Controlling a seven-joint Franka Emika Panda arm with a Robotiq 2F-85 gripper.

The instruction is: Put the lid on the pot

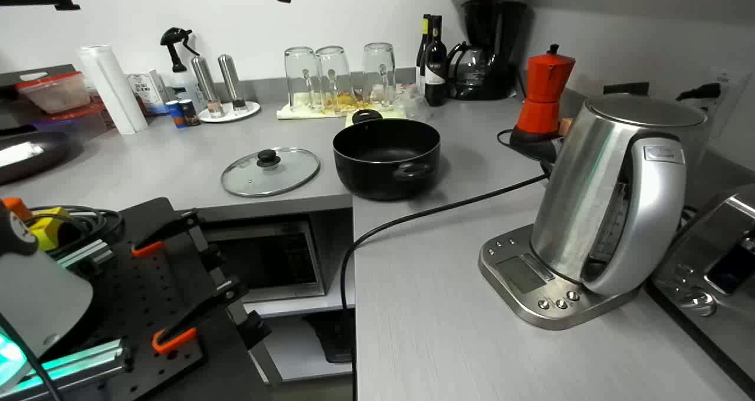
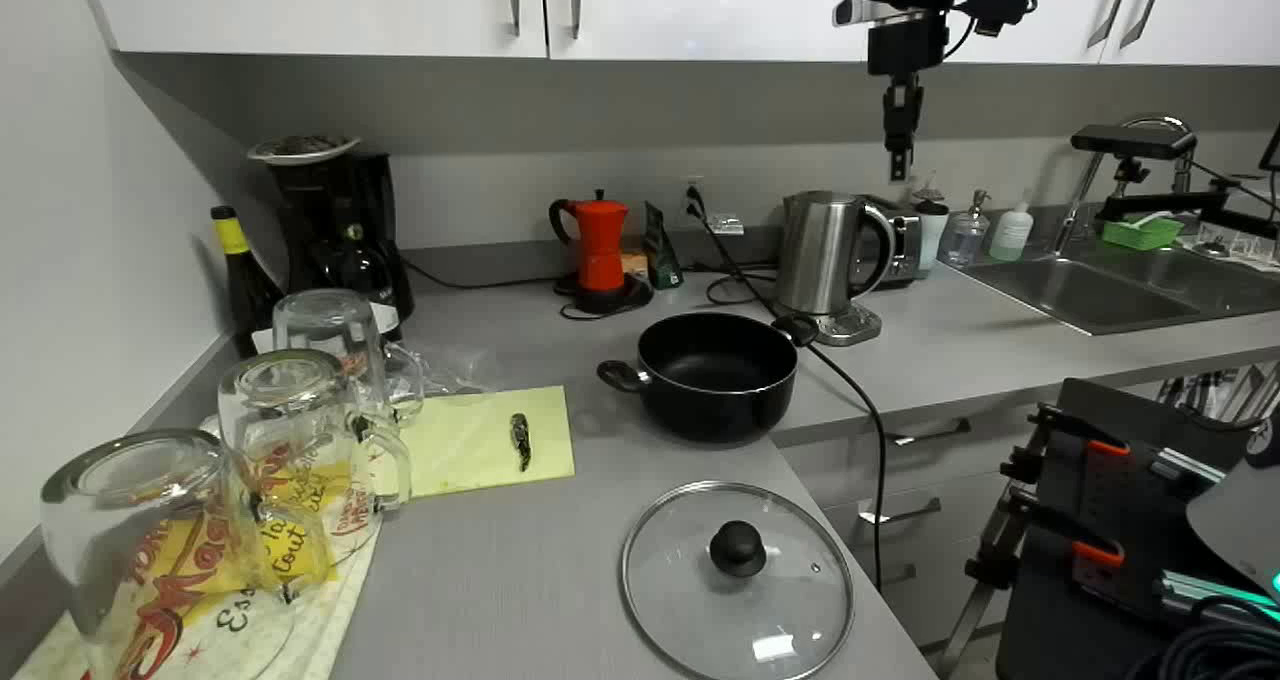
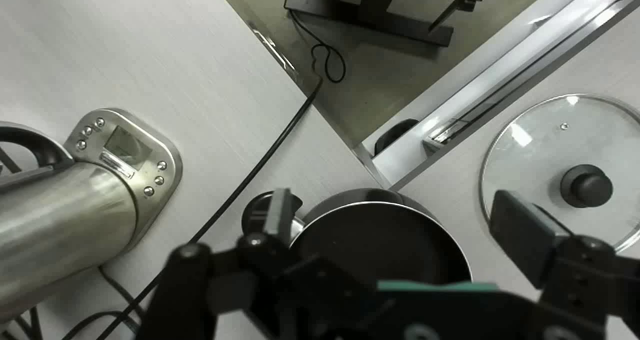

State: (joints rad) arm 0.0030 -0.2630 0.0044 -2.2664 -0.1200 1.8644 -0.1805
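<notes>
Lid point(image 2: 738, 605), clear glass with dark knob point(image 2: 738, 548), which we find flat on the grey countertop point(image 2: 480, 580), just beside black two-handled pot point(image 2: 715, 412), electric kettle point(image 1: 569, 200) nearby, gripper point(image 3: 398, 225) aloft, fingers point(image 3: 525, 240) spread wide in our wrist view.

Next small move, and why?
Probably shift the open jaws sideways, without lowering yet, until the knob of the lid lies between them. In the wrist view the jaws are apart and empty, framing the pot, with the knob outside them. In both exterior views the lid lies flat on the counter beside the pot, knob up.
</notes>
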